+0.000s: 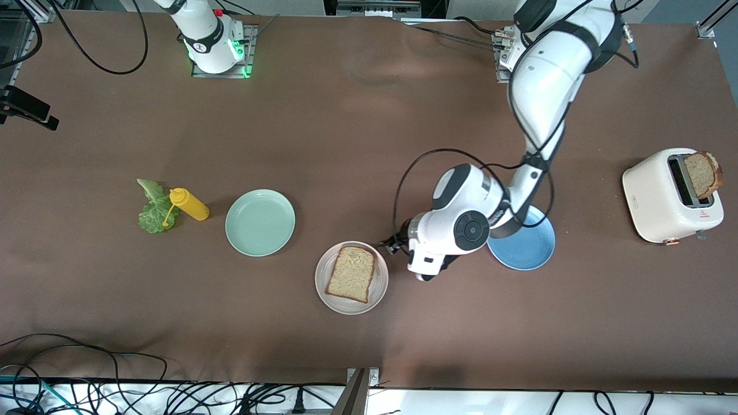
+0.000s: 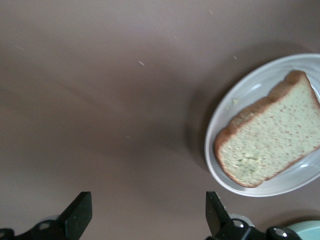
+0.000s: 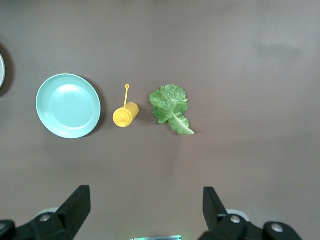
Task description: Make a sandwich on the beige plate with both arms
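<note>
One brown-crusted wholegrain toast slice [image 1: 351, 273] lies flat on the round pale beige plate with raised rim [image 1: 324, 292]. Its long axis runs nearly straight toward the front camera, domed crust end pointing at the arm bases, square end nearest the camera, slightly skewed. The crumb is pale and speckled with a darker crust all round, and nothing is on top of it. The slice fills most of the plate, with bare rim showing on both sides.

My left hand [image 2: 147, 220] is open, fingers spread wide and holding nothing, low over bare brown counter [image 1: 519, 334] just beside the beige plate, on the side toward the left arm's end. The round blue plate [image 1: 533, 253] sits partly under my left forearm.

My right hand [image 3: 145, 212] is open too and holds nothing. It waits high over the counter, looking down on the ruffled green lettuce leaf [image 1: 151, 208], the yellow plastic squeeze bottle [image 1: 189, 204] standing upright a little apart from the leaf, and the round mint-green plate [image 1: 260, 222].

A second brown toast slice [image 1: 703, 174] stands in the slot of the cream-white toaster [image 1: 657, 199] near the counter's edge at the left arm's end.

There is wide open counter between the plates and the bases, and between the beige plate and the camera-side edge.
</note>
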Robot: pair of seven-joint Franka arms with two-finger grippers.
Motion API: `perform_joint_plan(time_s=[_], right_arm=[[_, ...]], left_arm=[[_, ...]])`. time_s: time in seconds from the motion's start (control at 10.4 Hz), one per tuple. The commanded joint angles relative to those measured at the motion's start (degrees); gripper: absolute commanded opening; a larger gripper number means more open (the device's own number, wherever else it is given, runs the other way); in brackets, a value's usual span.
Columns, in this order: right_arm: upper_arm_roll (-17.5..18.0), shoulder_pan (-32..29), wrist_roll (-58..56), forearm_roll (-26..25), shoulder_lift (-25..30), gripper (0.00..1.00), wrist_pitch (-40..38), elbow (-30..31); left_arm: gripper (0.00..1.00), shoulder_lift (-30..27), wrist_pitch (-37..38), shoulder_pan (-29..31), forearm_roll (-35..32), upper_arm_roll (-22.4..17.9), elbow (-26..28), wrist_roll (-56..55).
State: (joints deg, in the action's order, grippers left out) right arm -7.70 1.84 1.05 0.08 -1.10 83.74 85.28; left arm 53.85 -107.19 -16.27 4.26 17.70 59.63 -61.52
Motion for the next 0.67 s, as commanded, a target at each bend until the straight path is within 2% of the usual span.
perform_joint_plan(time_s=[0.0,0.1,0.29,0.39,0.58], right_arm=[[-0.2,0.2,-0.3,-0.7,0.4,1.00,-0.9,-0.7],[-0.2,0.2,-0.3,-0.7,0.4,1.00,-0.9,-0.7],[-0.2,0.2,-0.3,-0.6,0.4,1.00,-0.9,-0.7],[0.0,0.2,-0.3,-0.6,0.3,1.00,-0.9,-0.7],[0.0,0.2,-0.3,-0.5,0.3,1.00,-0.9,-0.7]], left_arm=[[1.00,-9.9,5.0,4.7,-7.6,-0.3,8.9,0.5],[1.00,-14.6,5.1,8.1,-10.1,-0.2,13.8,1.8],[0.98,-24.3,5.8,15.0,-10.7,-0.1,23.5,13.2],[0.97,-27.7,7.7,18.6,-10.7,0.0,25.4,19.4],[0.97,-31.7,12.3,23.4,-10.9,-0.2,25.4,29.0]])
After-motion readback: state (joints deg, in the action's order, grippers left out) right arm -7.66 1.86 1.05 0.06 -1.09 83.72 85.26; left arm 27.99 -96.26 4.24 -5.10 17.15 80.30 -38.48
